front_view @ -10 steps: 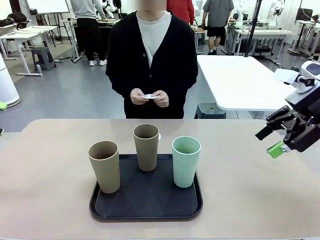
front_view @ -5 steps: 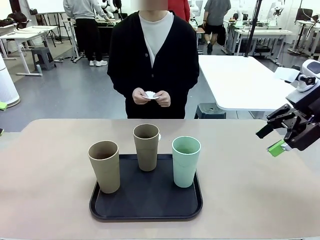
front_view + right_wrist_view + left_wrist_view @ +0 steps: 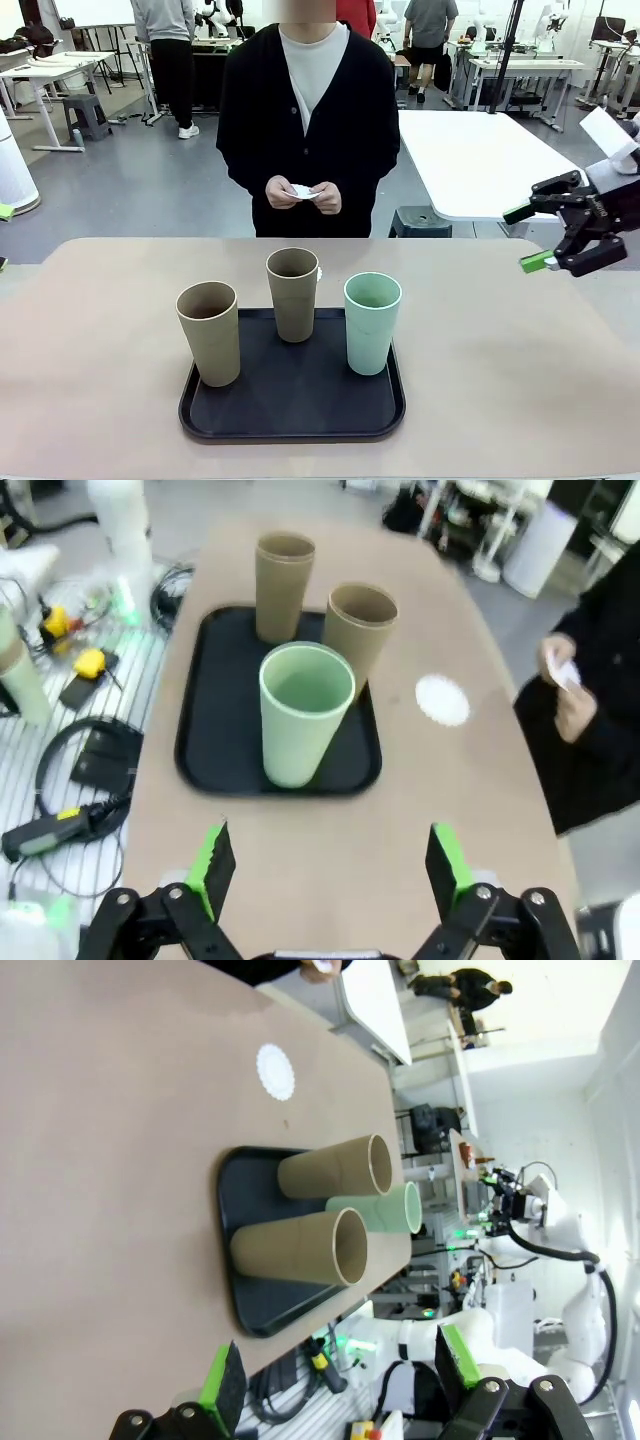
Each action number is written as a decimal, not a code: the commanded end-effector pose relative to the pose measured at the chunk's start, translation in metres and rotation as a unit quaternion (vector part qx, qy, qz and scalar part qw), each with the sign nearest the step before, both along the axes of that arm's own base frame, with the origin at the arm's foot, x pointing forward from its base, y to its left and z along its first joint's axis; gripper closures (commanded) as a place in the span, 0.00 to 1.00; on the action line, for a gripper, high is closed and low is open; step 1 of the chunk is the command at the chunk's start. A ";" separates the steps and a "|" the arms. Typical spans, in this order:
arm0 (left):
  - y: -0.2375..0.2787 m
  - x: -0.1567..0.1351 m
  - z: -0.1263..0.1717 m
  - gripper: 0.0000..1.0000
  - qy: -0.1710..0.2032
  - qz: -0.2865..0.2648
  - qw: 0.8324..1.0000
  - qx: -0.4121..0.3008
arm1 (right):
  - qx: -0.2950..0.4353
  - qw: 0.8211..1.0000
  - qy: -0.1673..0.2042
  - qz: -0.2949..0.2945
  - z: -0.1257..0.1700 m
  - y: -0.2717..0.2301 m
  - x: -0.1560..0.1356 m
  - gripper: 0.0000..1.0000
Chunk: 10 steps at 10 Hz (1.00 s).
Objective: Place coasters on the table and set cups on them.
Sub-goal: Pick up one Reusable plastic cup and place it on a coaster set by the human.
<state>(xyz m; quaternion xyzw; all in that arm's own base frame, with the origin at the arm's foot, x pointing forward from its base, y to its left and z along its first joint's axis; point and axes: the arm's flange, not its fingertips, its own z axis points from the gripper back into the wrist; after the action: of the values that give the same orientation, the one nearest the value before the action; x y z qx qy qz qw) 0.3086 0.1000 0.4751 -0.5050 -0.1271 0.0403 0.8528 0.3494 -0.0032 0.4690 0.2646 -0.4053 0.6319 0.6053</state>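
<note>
The table (image 3: 100,330) lay below the right pincer (image 3: 527,238), which hung empty with jaws fully spread. The left pincer (image 3: 340,1375) was likewise wide and empty. The black tray (image 3: 205,730) sat ahead of the right pincer and carried all three cups (image 3: 305,725). One coaster (image 3: 441,699) lay bare on the table beside the tray, on the person's side. Further coasters (image 3: 300,191) were in the person's hands (image 3: 325,200). Assessment: one coaster laid, no cup yet set.
</note>
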 end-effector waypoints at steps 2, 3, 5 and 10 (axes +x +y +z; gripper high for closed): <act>0.001 -0.001 0.000 0.00 -0.002 0.001 1.000 -0.004 | 0.076 0.993 0.058 0.071 -0.091 0.022 -0.039 0.00; 0.001 -0.001 0.000 0.00 -0.002 0.001 1.000 -0.004 | 0.085 0.991 0.069 0.079 -0.099 0.024 -0.040 0.00; 0.001 -0.001 0.000 0.00 -0.002 0.001 1.000 -0.004 | 0.080 0.992 0.051 0.077 -0.120 0.026 -0.044 0.00; 0.001 -0.001 0.000 0.00 -0.002 0.001 1.000 -0.004 | 0.085 0.993 0.081 0.031 -0.150 0.037 -0.035 0.00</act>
<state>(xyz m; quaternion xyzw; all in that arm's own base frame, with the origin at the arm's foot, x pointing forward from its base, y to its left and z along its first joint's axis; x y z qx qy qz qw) 0.3086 0.1001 0.4750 -0.5050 -0.1270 0.0405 0.8528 0.3738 0.0104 0.3318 0.3810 -0.3976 0.6117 0.5680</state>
